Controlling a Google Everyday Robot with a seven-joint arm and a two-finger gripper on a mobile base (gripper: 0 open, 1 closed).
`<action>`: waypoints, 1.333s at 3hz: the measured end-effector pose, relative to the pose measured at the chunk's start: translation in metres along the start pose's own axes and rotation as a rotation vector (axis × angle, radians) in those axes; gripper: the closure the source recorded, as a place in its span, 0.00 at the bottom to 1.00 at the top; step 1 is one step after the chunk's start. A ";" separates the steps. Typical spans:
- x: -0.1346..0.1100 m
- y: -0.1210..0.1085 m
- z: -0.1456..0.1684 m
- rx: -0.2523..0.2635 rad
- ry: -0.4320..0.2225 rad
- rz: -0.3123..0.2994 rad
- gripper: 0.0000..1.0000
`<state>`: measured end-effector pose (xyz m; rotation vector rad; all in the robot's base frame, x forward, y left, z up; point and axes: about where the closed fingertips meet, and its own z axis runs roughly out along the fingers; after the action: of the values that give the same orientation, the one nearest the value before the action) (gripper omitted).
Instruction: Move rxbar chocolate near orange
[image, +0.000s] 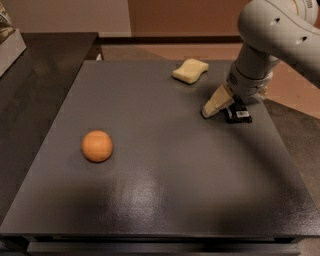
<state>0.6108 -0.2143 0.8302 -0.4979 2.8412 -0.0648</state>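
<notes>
The rxbar chocolate (238, 113), a small black bar with a white patch at its near end, lies on the dark grey table (165, 190) at the right, towards the back. My gripper (220, 107) is down at the table, open around the bar, and the arm above hides the bar's far end. The orange (97, 145) sits on the table at the left, far from the bar and the gripper.
A pale yellow sponge (190, 70) lies at the back of the table, just left of the arm. The table's right edge runs close to the right of the bar. A dark counter (35, 65) with a box at its far end adjoins the table on the left.
</notes>
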 end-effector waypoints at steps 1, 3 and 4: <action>0.002 -0.005 0.005 -0.026 0.010 0.021 0.18; 0.000 -0.008 0.001 -0.057 0.005 0.030 0.64; -0.002 -0.008 -0.007 -0.057 0.005 0.030 0.87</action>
<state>0.6138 -0.2214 0.8386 -0.4680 2.8613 0.0202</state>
